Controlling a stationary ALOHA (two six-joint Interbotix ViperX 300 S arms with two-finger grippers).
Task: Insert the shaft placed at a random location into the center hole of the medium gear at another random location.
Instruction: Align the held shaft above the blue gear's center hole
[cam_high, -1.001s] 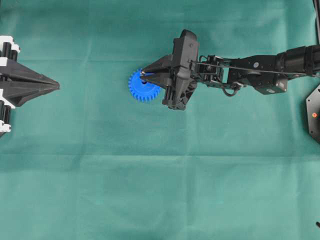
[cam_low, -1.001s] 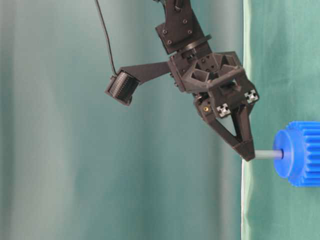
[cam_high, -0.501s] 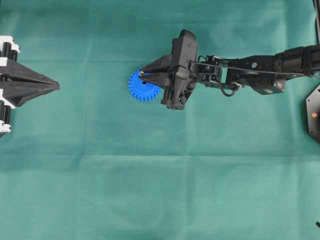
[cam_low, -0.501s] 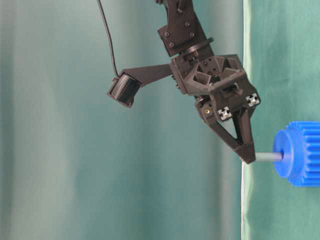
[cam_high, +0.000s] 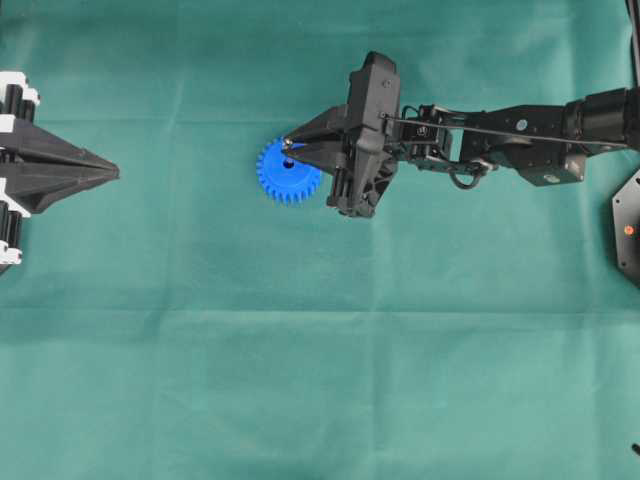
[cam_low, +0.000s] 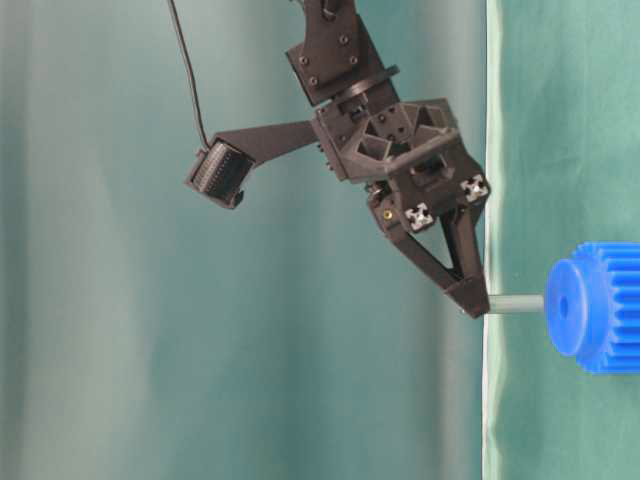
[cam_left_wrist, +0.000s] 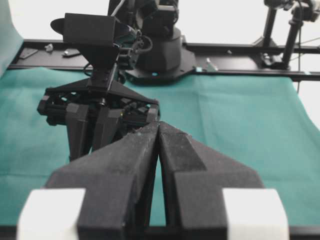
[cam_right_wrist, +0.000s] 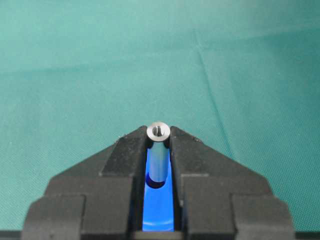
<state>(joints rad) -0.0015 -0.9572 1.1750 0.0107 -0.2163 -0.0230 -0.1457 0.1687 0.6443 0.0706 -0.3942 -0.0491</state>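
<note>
text: none legible | labels: none | numbers: none

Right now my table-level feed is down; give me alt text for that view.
The right claw holds a thin silver pin by one end, its other end at the hub of a blue gear, just off the hub's dark center hole. The gear lies on green cloth; the view is turned sideways.

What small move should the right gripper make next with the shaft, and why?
Probably ease the right gripper toward the medium gear to seat the shaft in the center hole. In the table-level view the gripper is shut on the shaft, whose tip sits just at the hub, seemingly a touch off the hole, so a slight realignment may be needed.
</note>
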